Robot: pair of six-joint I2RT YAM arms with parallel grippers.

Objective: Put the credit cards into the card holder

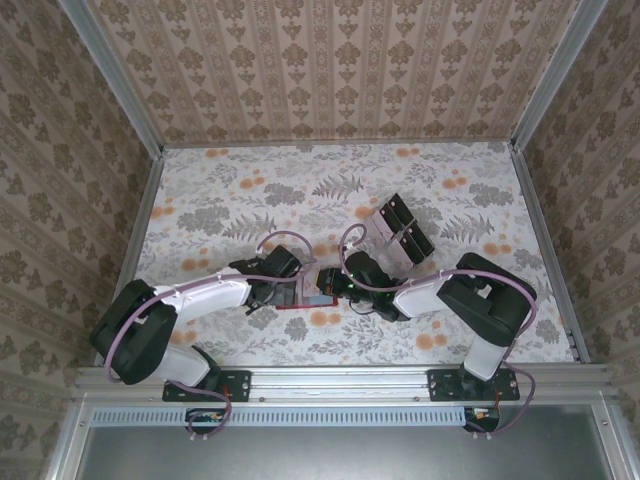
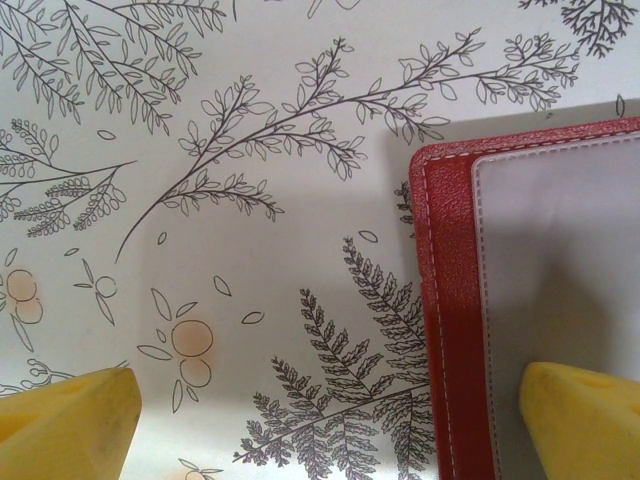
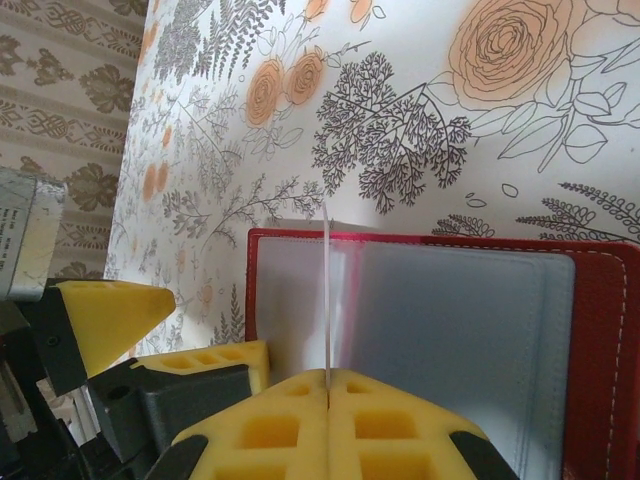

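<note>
The card holder [image 1: 300, 298] lies open on the table between the two grippers, red [image 2: 450, 300] with a greyish inside [image 3: 470, 330]. My right gripper [image 3: 328, 385] is shut on a thin credit card [image 3: 327, 290]. The card is seen edge-on, standing upright over the holder. My left gripper [image 2: 325, 430] is open wide at the holder's left edge; one yellow finger [image 2: 580, 420] is over the grey inside and the other is over the tablecloth. More credit cards [image 1: 403, 228], black with pale parts, lie at the back right.
The other cards lie in a clear tray [image 1: 385, 218] behind the right arm [image 1: 470, 300]. The two grippers [image 1: 272, 288] [image 1: 332, 283] are close together over the flowered tablecloth. Patterned walls and metal rails close the table on three sides.
</note>
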